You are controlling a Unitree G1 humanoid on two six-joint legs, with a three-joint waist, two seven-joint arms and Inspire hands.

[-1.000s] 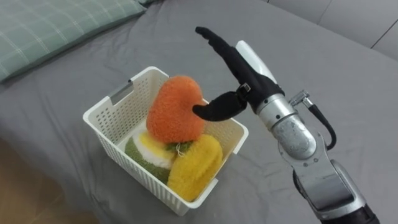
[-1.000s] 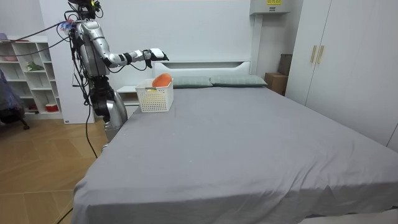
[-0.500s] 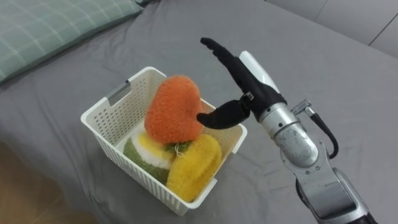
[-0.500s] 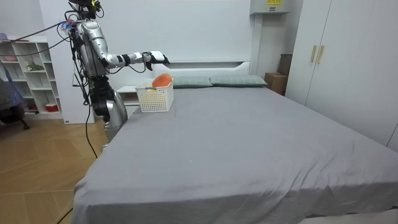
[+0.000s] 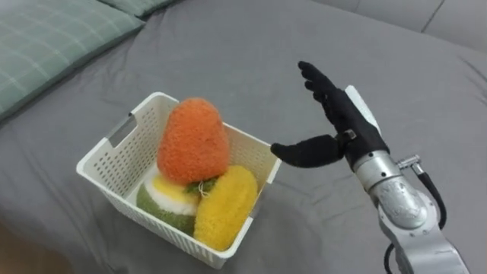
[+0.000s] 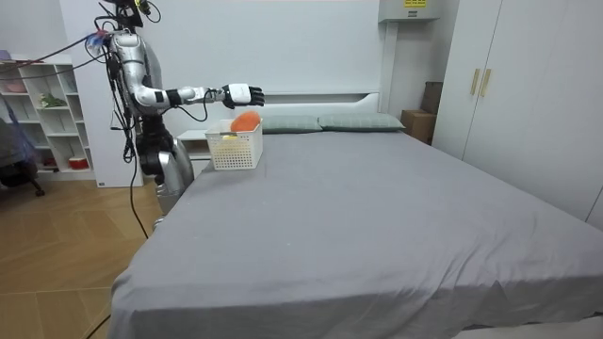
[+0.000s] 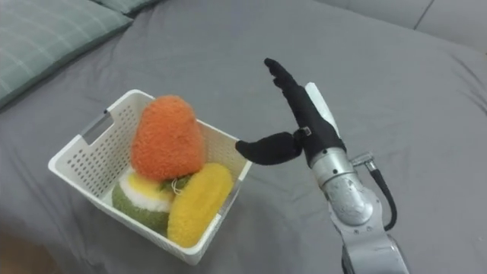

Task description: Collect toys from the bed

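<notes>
Your right hand [image 5: 346, 123] hangs spread wide and empty at the frame's right, just beside the white basket [image 5: 114, 156] on the bed [image 5: 228, 53], likely because the orange toy [image 5: 192, 141] already sits inside, on top of the yellow toy [image 5: 226, 207].

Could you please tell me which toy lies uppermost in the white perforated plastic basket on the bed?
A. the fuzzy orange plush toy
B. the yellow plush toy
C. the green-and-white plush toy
A: the fuzzy orange plush toy tops the pile in the white perforated plastic basket, resting on the yellow plush toy and the green-and-white plush toy.
</notes>
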